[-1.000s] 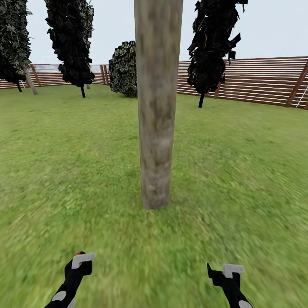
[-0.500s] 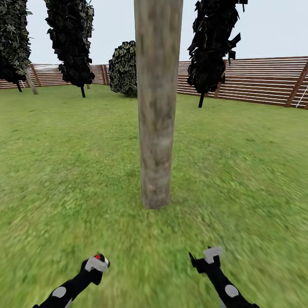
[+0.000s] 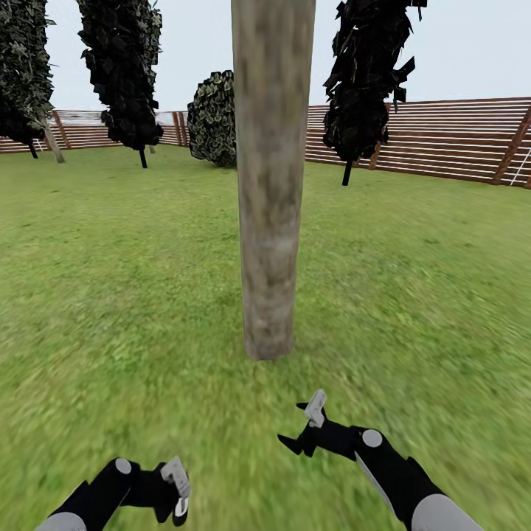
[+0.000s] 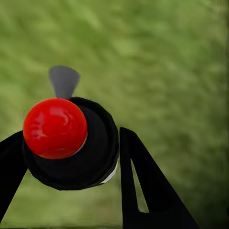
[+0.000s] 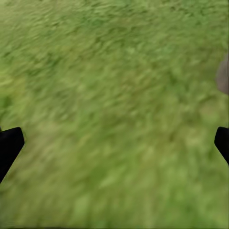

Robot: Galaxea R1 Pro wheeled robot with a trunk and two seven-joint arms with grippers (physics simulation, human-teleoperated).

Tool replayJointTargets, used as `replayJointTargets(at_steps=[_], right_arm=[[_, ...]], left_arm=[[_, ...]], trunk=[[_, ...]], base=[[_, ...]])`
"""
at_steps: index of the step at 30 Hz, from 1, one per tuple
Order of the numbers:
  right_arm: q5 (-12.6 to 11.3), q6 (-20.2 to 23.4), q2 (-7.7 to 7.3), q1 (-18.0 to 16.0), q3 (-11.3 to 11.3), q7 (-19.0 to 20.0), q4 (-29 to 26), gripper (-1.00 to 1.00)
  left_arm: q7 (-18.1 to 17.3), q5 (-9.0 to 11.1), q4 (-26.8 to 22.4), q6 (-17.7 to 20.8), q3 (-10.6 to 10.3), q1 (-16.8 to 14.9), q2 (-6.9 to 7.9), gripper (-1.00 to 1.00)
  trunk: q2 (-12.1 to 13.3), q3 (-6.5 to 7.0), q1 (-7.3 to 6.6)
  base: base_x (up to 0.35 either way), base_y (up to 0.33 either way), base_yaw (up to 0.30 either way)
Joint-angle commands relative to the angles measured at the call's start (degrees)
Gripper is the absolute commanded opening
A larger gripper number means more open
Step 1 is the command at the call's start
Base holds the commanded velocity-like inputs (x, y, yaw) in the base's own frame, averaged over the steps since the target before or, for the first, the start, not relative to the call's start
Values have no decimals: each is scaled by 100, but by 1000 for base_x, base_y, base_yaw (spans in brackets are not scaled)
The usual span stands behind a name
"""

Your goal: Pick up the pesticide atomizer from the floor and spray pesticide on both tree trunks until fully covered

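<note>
The pesticide atomizer (image 4: pixel 67 143) sits clamped in the left hand (image 3: pixel 173 490): from the left wrist camera it's a round black body with a glossy red ball-shaped cap and a little grey tab poking out past it, squeezed between two flat black triangular fingers (image 4: pixel 143 191). In the head view that hand hangs low over the grass (image 3: pixel 110 295), well short of the tree.

The right hand (image 3: pixel 302 435) is spread wide with nothing in it; its wrist camera just catches the two dark fingertips (image 5: pixel 9 145) at opposite edges with blurry, streaky green lawn between them. It's a bit further forward than the left hand, pointing in toward the trunk base.

Straight ahead of both hands, between them, stands the tree trunk (image 3: pixel 271 184), a thick straight column of mottled grey-tan bark, rough looking. Far beyond it there's a slatted brown wooden fence (image 3: pixel 435 136), thin-stemmed dark columnar trees (image 3: pixel 365 81) and a rounded leafy bush (image 3: pixel 212 118).
</note>
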Motion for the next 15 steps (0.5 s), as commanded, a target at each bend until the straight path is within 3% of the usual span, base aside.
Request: replayJointTargets(at_steps=[1,5,6,7,9,10,15], right_arm=[[2,5,0,-3,1,31,-6,100],[55,13,0,-3,75,76,-14,100],[156,14,0,-2,238,112,-20,100],[359,19,3,-5,549,276,-29,100],[467,27,13,-9,694,477,-73,100],[517,91,39,-14,751,757,-155,-100],[540,151,81,-21,771,981,-187,-100]], left_arm=[[-15,-96,1,30,1,-10,-22,-100],[-35,-477,3,143,8,-25,-71,-100],[-37,-571,3,218,10,-26,-86,-100],[-36,-648,3,350,8,-27,-146,-100],[-38,-676,8,423,-37,-27,-203,-100],[-39,-686,11,467,-294,-27,-238,-100],[-35,-688,17,486,-475,-28,-351,-100]], trunk=[[0,0,0],[0,0,0],[0,0,0],[0,0,0],[0,0,0],[0,0,0],[0,0,0]], base=[[0,0,0],[0,0,0],[0,0,0],[0,0,0],[0,0,0],[0,0,0],[0,0,0]])
